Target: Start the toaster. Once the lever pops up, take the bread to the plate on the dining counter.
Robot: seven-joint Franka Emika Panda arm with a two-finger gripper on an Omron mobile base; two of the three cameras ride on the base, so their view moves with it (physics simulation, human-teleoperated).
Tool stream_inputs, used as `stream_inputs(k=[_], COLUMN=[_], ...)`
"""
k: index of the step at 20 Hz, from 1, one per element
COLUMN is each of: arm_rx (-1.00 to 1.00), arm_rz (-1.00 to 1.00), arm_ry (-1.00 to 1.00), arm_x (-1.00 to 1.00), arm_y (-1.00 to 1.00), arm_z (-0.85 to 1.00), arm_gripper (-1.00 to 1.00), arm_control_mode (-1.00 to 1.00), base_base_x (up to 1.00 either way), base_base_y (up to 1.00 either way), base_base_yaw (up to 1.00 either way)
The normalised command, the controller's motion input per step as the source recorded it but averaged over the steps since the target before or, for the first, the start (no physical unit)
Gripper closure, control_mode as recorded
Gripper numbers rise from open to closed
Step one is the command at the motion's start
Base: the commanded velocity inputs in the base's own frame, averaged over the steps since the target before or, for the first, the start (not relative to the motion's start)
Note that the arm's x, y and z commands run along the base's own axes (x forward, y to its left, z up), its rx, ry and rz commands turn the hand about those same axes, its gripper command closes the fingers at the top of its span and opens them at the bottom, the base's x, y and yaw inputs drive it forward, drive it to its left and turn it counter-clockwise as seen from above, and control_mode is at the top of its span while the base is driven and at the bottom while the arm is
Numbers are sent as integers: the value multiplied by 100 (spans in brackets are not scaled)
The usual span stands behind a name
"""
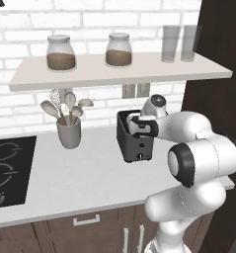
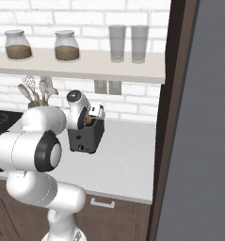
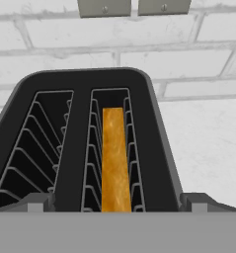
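So we're early: bread [image 3: 113,158] sits in toaster [image 1: 134,141] right slot on the worktop; our gripper [image 3: 117,201] hovers above, jaws wide, holding nothing; lever push, carry to plate still ahead.

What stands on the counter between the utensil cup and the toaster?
Nothing: in the left base view the white counter is bare between the utensil cup and the toaster.

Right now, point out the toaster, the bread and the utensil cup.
toaster [image 1: 134,143]: left base view, on its dark side wall.
bread [image 3: 113,158]: hand view, on the golden top edge standing in the right slot.
utensil cup [image 1: 69,133]: left base view, on its grey outer wall.
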Motion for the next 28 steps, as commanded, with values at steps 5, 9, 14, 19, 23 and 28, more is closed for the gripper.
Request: stream_inputs(k=[5, 9, 14, 19, 23, 28], arm_rx=[0, 0, 0, 0, 0, 0], arm_rz=[0, 0, 0, 0, 0, 0], arm_ry=[0, 0, 0, 0, 0, 0], arm_x=[0, 0, 0, 0, 0, 0], arm_y=[0, 0, 0, 0, 0, 0], arm_z=[0, 0, 0, 0, 0, 0], arm_gripper=[-100, -100, -100, -100, -100, -100], arm_control_mode=[-100, -100, -100, -100, -100, -100], base_base_x=[0, 0, 0, 0, 0, 0], base_base_y=[0, 0, 0, 0, 0, 0], base_base_yaw=[0, 0, 0, 0, 0, 0])
